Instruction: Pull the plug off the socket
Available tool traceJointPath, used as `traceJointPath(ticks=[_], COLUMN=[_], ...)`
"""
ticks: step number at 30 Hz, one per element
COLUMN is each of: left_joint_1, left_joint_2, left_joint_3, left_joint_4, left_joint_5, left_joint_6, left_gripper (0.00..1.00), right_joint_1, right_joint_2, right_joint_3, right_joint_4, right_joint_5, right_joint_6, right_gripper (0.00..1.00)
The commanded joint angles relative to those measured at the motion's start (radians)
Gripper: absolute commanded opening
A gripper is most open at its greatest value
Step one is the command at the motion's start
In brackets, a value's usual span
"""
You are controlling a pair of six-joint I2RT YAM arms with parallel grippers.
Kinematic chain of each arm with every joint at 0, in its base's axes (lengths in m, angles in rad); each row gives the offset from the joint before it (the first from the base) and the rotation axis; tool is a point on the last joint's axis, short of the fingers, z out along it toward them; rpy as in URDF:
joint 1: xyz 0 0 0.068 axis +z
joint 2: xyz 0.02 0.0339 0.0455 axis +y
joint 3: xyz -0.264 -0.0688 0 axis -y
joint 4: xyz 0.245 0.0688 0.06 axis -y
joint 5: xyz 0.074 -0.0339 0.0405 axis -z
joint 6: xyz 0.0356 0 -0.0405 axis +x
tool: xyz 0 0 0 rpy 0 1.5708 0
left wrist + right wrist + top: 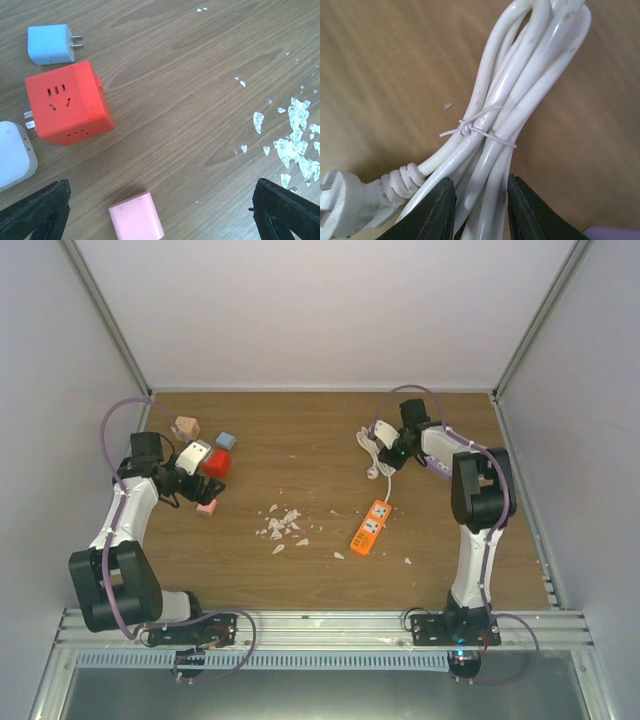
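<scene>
Right wrist alone showed the right gripper [480, 184] pinching the bundled white cord [520, 90]; overhead showed the orange socket [370, 527] apart; left gripper [160, 187] spread.

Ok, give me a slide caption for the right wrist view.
Right end effector clamps the tied white cord bundle above the wooden table.

On the wooden counter [175, 75] a red cube socket [67, 102] lies at left, with a light-blue adapter [50, 44] just above it, prongs pointing right, and a pink adapter [136, 216] at the bottom edge. White flakes [295, 135] scatter at right. Overhead, a tan cube [186, 427] sits upper left, and upper right lies a bundled white cord [520, 95] bound by a thin tie [470, 127].
</scene>
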State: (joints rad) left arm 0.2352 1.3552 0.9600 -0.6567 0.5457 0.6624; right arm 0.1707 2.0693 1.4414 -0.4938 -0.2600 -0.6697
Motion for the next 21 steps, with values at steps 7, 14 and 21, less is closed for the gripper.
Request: traceJointPath(ticks=[7, 14, 21], left_joint_1=[-0.01, -0.01, -0.01], left_joint_2=[0.011, 0.002, 0.0], left_joint_3=[0.009, 0.018, 0.032], left_joint_4=[0.027, 0.025, 0.022], left_joint_5=[0.022, 0.032, 0.027], left_joint_6=[-0.009, -0.015, -0.003], left_gripper=[0.99, 0.99, 0.99], right_joint_1=[0.043, 0.103, 0.221], right_joint_2=[0.109, -0.085, -0.303], right_joint_3=[0.248, 0.159, -0.043], right_joint_4=[-0.021, -0.086, -0.162], right_joint_5=[0.038, -0.059, -0.148], right_joint_6=[-0.037, -0.008, -0.029], right_gripper=[0.39, 0.67, 0.77])
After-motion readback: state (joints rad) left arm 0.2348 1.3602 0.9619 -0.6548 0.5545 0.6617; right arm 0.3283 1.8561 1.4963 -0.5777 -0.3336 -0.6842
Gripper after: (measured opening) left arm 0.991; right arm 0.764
